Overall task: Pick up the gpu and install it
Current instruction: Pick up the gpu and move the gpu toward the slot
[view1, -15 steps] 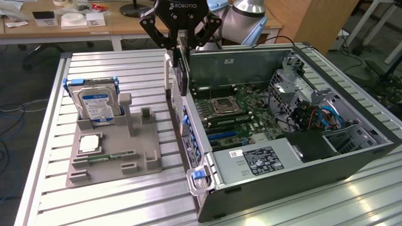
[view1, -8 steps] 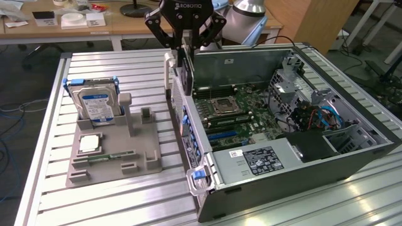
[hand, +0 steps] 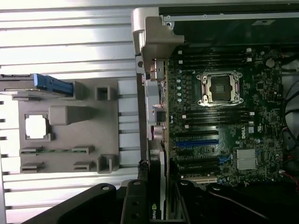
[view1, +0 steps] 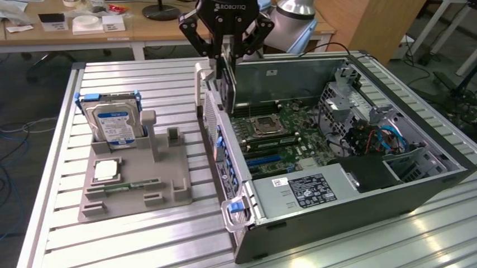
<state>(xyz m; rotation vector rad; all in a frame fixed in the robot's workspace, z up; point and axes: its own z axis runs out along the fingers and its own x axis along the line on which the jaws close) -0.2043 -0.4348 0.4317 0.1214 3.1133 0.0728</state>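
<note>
My gripper (view1: 225,56) hangs over the back left corner of the open computer case (view1: 417,167) in the exterior view, shut on the gpu (view1: 228,89). The gpu is a thin dark card held upright, edge-on, its lower end just above the case's left wall. In the wrist view the gpu (hand: 159,186) shows as a slim strip with a green logo, between the black fingers (hand: 133,203) of the gripper (hand: 158,207). It lies beside the motherboard (hand: 224,135), near the blue and black expansion slots (hand: 196,142).
To the exterior view's left of the case, a grey fixture tray (view1: 167,167) carries a silver hard drive (view1: 113,123), a square processor (view1: 106,169) and a green memory stick (view1: 123,187). Everything rests on a slotted aluminium table (view1: 149,245). A cluttered wooden desk (view1: 89,30) stands behind.
</note>
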